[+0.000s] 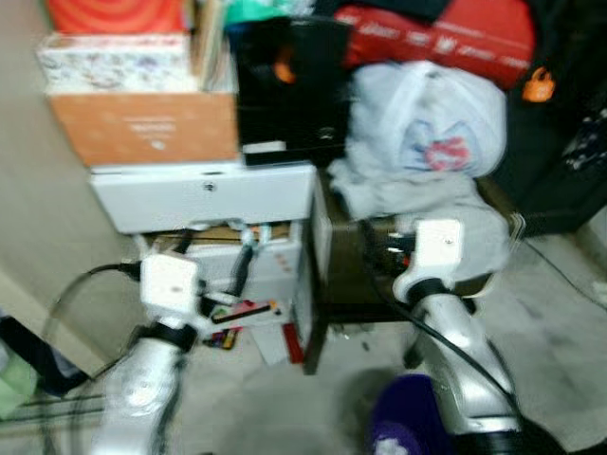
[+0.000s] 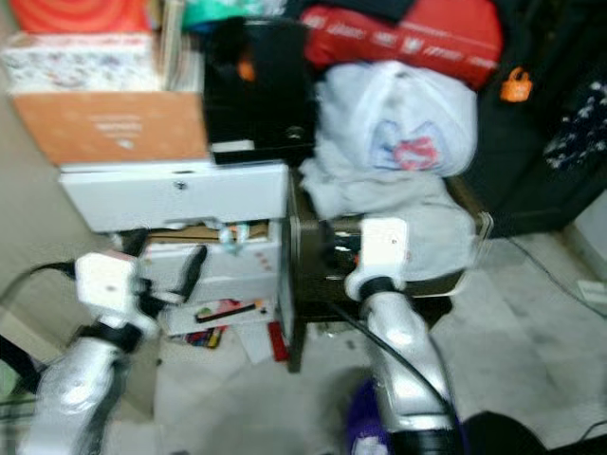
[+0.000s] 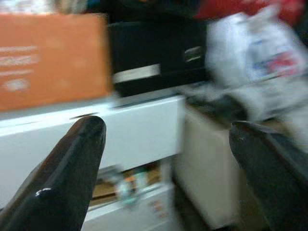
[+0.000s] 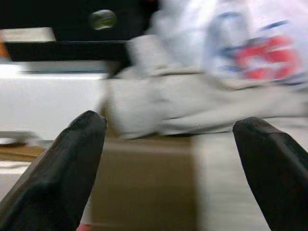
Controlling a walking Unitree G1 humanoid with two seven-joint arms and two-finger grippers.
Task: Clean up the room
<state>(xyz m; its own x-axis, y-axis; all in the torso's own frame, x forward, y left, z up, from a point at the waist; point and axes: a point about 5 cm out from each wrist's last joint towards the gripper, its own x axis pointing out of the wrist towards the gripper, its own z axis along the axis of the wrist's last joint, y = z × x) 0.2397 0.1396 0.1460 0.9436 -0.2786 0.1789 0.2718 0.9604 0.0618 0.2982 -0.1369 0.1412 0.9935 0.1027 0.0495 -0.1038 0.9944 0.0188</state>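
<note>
Slumping across the low dark cabinet [image 1: 346, 275] beside the white drawer unit [image 1: 204, 194], the grey cloth [image 4: 159, 108] looked soft and light; bunching a fold seemed best. Both the left gripper [image 3: 166, 144] and right gripper [image 4: 168, 139] were spread, empty.

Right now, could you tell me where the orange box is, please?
The orange box sits up on the left in the head views, on the white drawer unit, beside the black box.
</note>
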